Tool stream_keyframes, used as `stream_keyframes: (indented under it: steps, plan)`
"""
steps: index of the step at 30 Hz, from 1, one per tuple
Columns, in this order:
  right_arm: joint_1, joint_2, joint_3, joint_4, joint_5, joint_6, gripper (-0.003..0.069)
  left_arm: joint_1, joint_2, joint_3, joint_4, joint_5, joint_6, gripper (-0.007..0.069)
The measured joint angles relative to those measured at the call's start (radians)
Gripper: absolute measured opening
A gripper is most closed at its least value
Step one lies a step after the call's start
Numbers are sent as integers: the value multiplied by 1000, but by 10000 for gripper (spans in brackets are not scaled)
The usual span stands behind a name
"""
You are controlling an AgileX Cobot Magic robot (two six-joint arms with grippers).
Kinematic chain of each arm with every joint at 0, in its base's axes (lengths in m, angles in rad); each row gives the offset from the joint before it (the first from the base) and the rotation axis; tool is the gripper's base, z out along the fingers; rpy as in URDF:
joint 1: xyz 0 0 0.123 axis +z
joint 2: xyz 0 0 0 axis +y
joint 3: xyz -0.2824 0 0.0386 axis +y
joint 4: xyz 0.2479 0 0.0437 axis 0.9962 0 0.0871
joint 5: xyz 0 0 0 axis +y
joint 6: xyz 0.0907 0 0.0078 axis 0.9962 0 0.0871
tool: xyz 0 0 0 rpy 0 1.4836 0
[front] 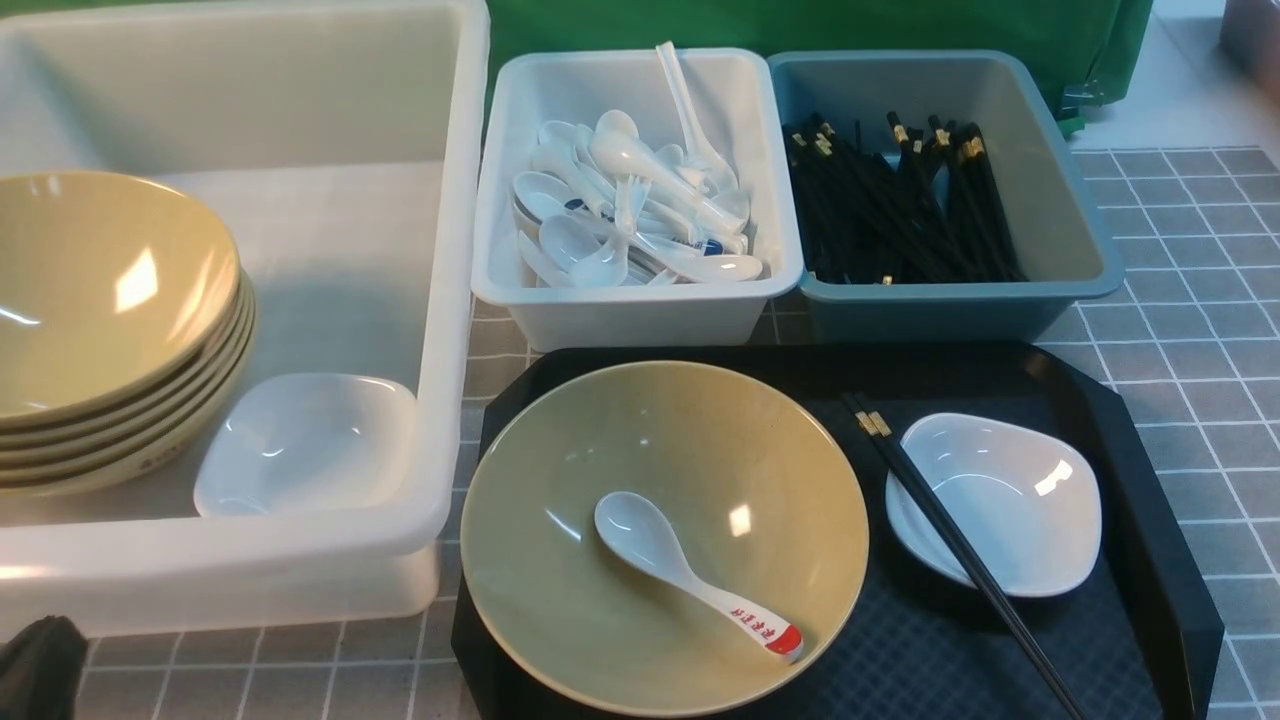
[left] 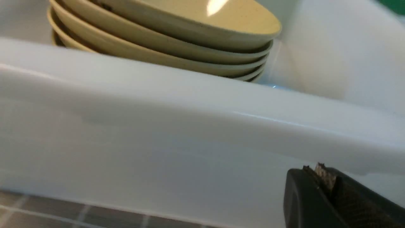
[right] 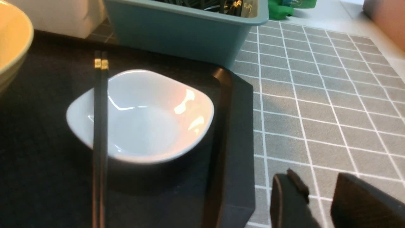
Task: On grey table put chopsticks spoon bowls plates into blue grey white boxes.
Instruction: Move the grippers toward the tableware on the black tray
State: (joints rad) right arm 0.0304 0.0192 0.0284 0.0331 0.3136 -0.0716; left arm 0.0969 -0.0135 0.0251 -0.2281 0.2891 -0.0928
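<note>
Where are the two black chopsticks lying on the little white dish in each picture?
Front view: chopsticks lower right, lying across the small white plate on the black tray.
Left wrist view: not in it.
Right wrist view: left side, across the same plate.
Shared landmark: the blue-grey box.

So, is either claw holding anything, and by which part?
No. The right gripper is open and empty beside the black tray; the left gripper, near the white tub, grips nothing.

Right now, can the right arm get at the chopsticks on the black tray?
Probably yes. The right gripper hangs open over the grey table beside the black tray, and the chopsticks lie uncovered across the white plate; only the tray's low rim lies between.
</note>
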Motion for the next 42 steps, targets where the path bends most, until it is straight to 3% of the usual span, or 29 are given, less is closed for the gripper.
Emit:
stream_keyframes:
  steps: [2, 3, 4, 6, 8, 15, 18, 20, 22, 24, 27, 31, 35, 42]
  plan:
    - [0, 0, 0, 43, -15, 88, 238, 0, 0, 0, -136, -11, -52, -11]
    - [0, 0, 0, 148, -47, 270, 238, 0, 0, 0, -299, -20, -127, -11]
    - [0, 0, 0, 148, -47, 270, 238, 0, 0, 0, -320, -20, -136, -11]
    - [0, 0, 0, 286, -82, 530, 238, 0, 0, 0, -539, -23, -228, -11]
    - [0, 0, 0, 338, -92, 675, 238, 0, 0, 0, -683, -23, -271, -11]
    - [0, 0, 0, 353, -101, 660, 238, 0, 0, 0, -758, -14, -272, -11]
    - [0, 0, 0, 356, -97, 628, 238, 0, 0, -7, -760, -5, -213, -11]
    - [0, 0, -15, 356, -58, 593, 235, 0, 0, -32, -754, 17, -144, -11]
    - [0, 29, -136, 354, 82, 418, 174, 0, 6, -169, -702, 72, 63, -11]
    - [0, 97, -258, 334, 156, 282, 99, 0, 77, -313, -601, 143, 180, -11]
    - [0, 291, -487, 277, 310, 72, 35, 0, 256, -504, -403, 317, 240, -11]
    - [0, 582, -779, 216, 572, -146, 34, -12, 511, -747, -188, 584, 246, -11]
    - [26, 767, -942, 196, 722, -215, 34, -68, 670, -896, -51, 770, 253, -11]
    - [215, 1048, -1088, 107, 817, -240, 34, -278, 926, -1080, 70, 913, 283, -11]
